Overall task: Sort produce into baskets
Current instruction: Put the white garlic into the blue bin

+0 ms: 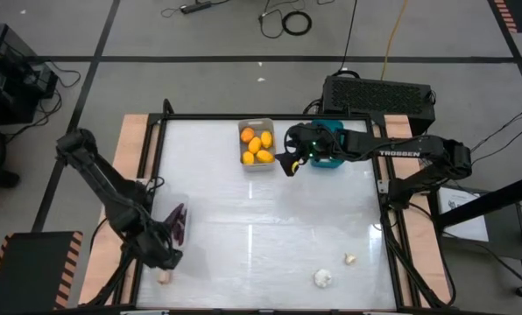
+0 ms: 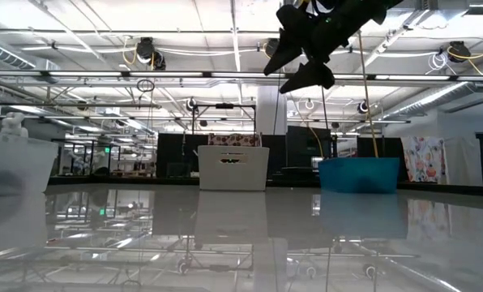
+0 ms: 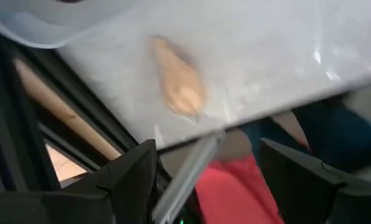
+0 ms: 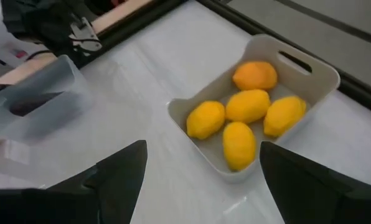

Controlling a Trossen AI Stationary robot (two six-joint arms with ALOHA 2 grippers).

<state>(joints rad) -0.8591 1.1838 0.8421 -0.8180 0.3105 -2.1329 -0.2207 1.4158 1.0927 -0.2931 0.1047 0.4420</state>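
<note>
My right arm reaches in from the right side, out over the far part of the table (image 1: 270,236). My right gripper (image 1: 289,164) hangs high in the air between the grey bin (image 1: 257,144) and the teal bin (image 1: 329,144). Its jaws are wide and hold nothing.

The grey bin sits just ahead of those jaws and below them. Five fruits (image 4: 246,106) lie inside it, packed close. Four are yellow and one is more orange. They are smooth and round like little lemons.

My left arm bends down to the near left corner. My left gripper (image 1: 166,256) is low there, jaws open and empty. A pale, soft-looking piece (image 3: 179,87) lies on the table just in front of them, close to the edge.

The clear bin (image 1: 175,220) is beside my left arm, with purple eggplants (image 1: 180,223) in it.

Two white garlics (image 1: 322,278) lie on the near right part of the table, well apart from both grippers.
</note>
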